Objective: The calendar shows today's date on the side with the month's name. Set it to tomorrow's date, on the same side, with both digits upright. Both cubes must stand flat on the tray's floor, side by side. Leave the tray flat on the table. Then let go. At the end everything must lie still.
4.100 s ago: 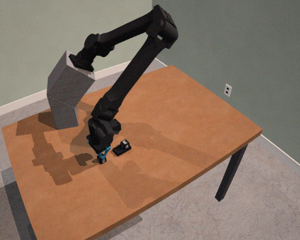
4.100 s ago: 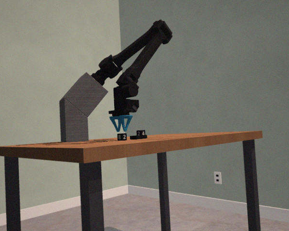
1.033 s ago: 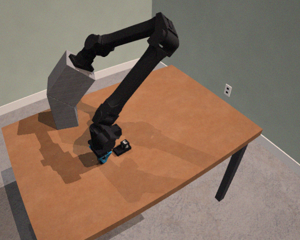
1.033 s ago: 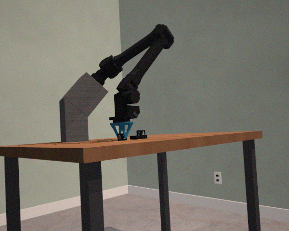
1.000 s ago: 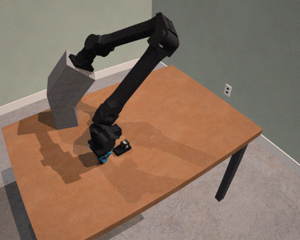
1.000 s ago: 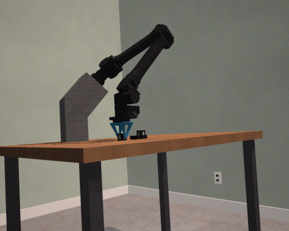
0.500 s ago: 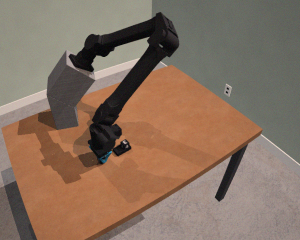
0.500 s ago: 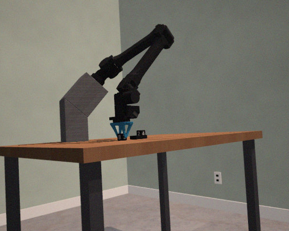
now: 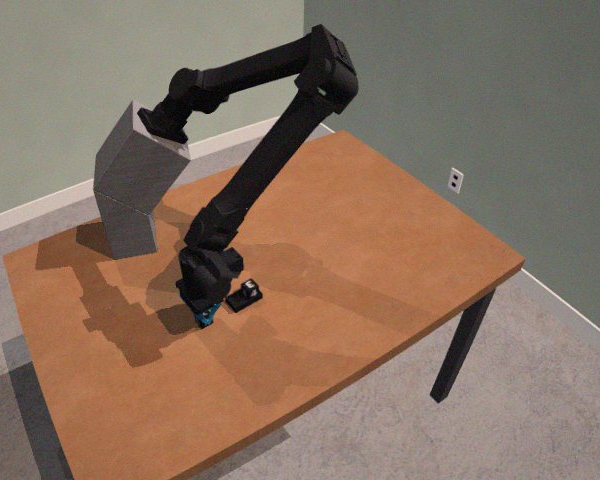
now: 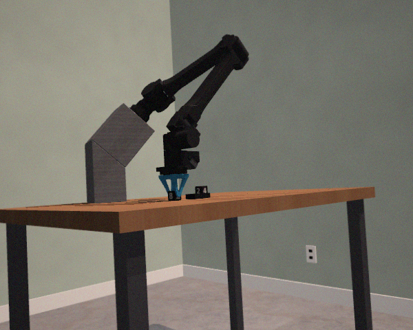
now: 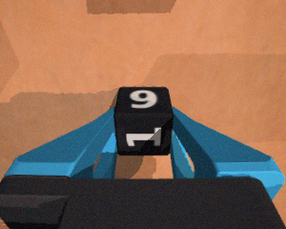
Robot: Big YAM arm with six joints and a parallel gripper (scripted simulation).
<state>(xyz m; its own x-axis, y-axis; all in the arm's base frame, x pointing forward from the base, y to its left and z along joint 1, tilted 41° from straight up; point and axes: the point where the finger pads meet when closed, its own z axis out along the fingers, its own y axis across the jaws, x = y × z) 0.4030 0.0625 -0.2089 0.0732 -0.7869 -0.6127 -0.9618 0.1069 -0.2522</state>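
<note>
A black number cube [image 11: 143,138] [image 10: 171,195] sits on the table between my blue fingers. In the wrist view it shows a 9 on the far top face and a sideways 1 on the face toward the camera. My gripper [image 11: 143,114] [image 9: 205,316] [image 10: 174,194] points straight down, and its fingers press on the cube's two sides. The black tray [image 9: 236,302] [image 10: 191,196] lies flat on the table just right of the gripper. It holds the other cube [image 9: 249,288] [image 10: 201,190], on which the digits 2 and 4 show in the exterior view.
The grey angled pedestal [image 9: 129,180] [image 10: 105,170] that carries the arm stands at the table's back left. The wooden table [image 9: 367,232] [image 10: 270,199] stretches wide to the right and front.
</note>
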